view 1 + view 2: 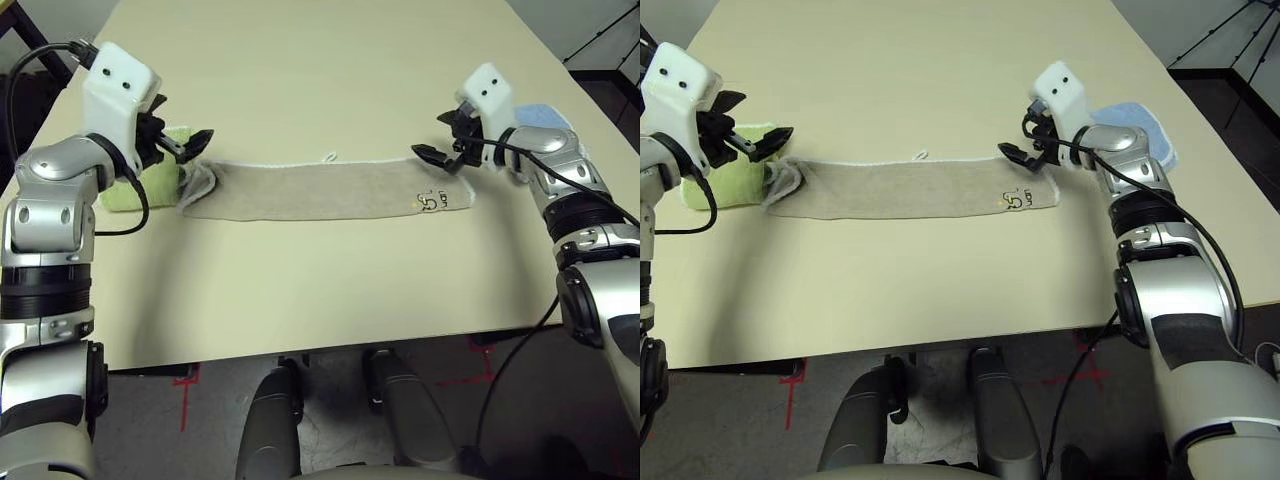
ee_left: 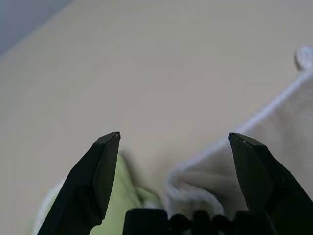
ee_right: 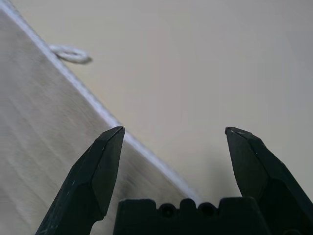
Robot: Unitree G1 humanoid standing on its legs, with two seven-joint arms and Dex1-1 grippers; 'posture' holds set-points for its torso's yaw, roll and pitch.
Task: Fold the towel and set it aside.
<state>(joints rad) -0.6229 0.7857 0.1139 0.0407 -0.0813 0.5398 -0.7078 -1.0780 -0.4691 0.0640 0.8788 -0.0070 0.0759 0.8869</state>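
At the left end, the left gripper point(image 1: 190, 146) hangs with fingers wide and empty, well above the towel's bunched left corner, beside a lime-green towel point(image 1: 150, 178). The beige towel point(image 1: 320, 190) lies on the table point(image 1: 320, 60) as a long narrow band, apparently folded lengthwise once; its long axis runs left to right, loop tag point(image 1: 329, 156) on the far edge, dark motif point(image 1: 430, 201) near the right end. The right gripper point(image 1: 440, 155) hovers wide and empty over the right end. Folding it shorter and setting it aside remain.
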